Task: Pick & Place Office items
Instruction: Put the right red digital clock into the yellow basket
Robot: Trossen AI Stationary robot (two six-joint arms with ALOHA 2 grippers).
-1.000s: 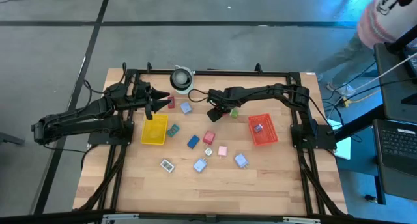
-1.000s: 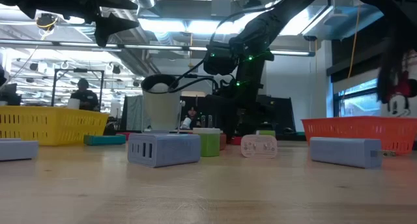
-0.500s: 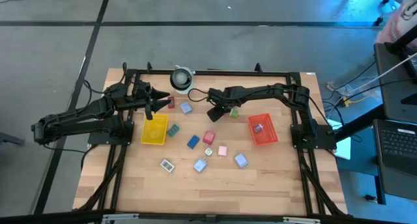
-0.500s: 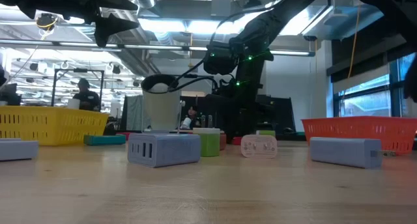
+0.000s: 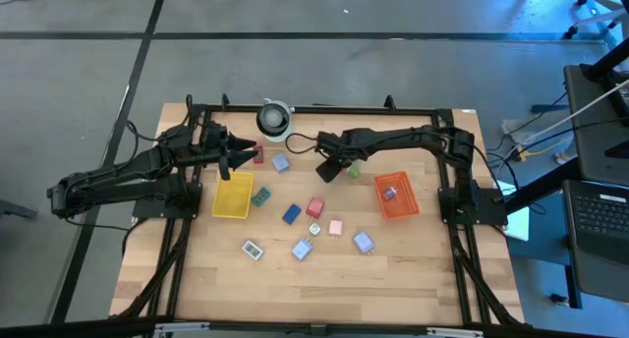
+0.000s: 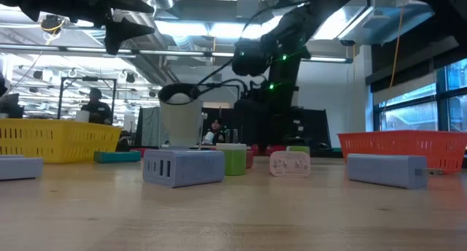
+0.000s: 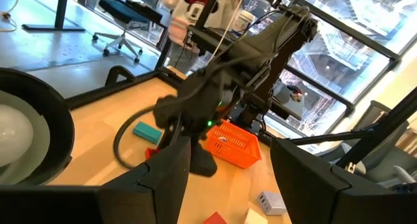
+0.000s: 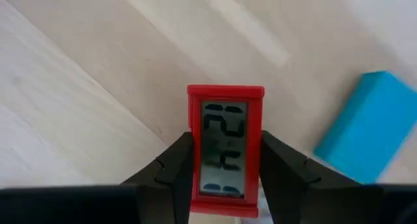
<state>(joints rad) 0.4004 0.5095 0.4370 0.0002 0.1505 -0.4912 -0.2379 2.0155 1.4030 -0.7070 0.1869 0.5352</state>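
Between my right gripper (image 8: 225, 175) fingers sat a red clock piece (image 8: 225, 146), pinched and lifted off the counter (image 5: 413, 269). One item was in the orange tray (image 5: 397, 196); roughly ten were left loose. Left gripper (image 5: 228, 156) hovered behind the yellow tray (image 5: 233, 197), fingers spread, empty.

— How is the light behaving?
— It is coming from ceiling strips behind the table (image 6: 233, 214), glaring white in the low view and leaving the arms silhouetted.
— And focus?
— The near tabletop is blurring. The red clock (image 8: 225, 142) is showing sharp, while the wood behind is washing out pale. From overhead, shadows are staying soft and short.
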